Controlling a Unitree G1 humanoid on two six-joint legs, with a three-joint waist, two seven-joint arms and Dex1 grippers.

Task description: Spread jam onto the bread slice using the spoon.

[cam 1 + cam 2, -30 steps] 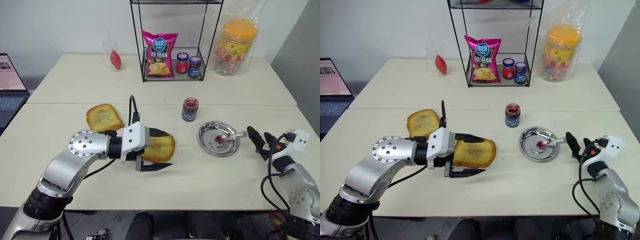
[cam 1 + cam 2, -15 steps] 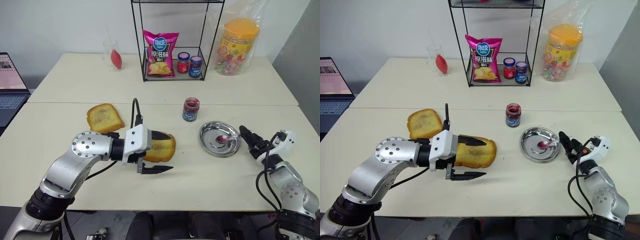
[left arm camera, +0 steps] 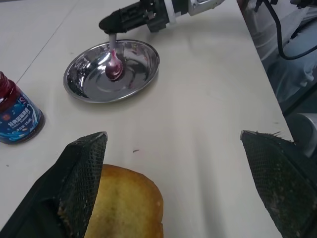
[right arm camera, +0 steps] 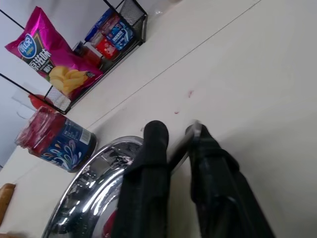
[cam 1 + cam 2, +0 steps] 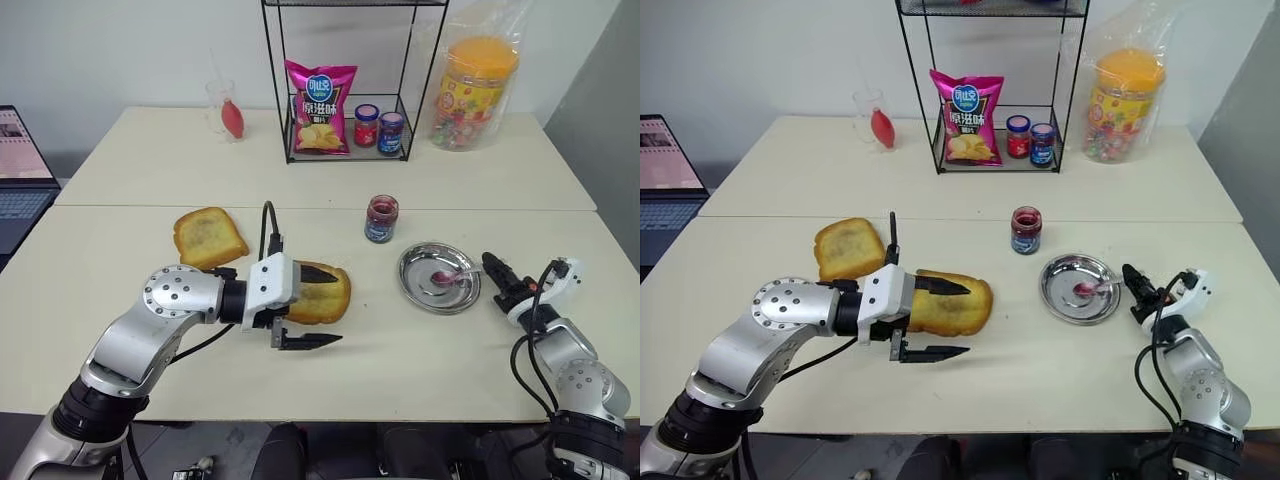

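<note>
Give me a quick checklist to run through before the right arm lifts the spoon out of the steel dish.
1. Right gripper shut on the spoon handle: not yet, the fingers are still closing on it at the dish rim.
2. Spoon bowl loaded with jam: ok, it is smeared red and rests inside the steel dish.
3. Bread slice steadied: cannot tell; the left gripper is open, one finger over the slice, one beside it above the table.
4. Path from dish to bread: ok, bare table between them.
5. Jam jar clear of the path: ok, it stands behind the dish, apart from it.
</note>
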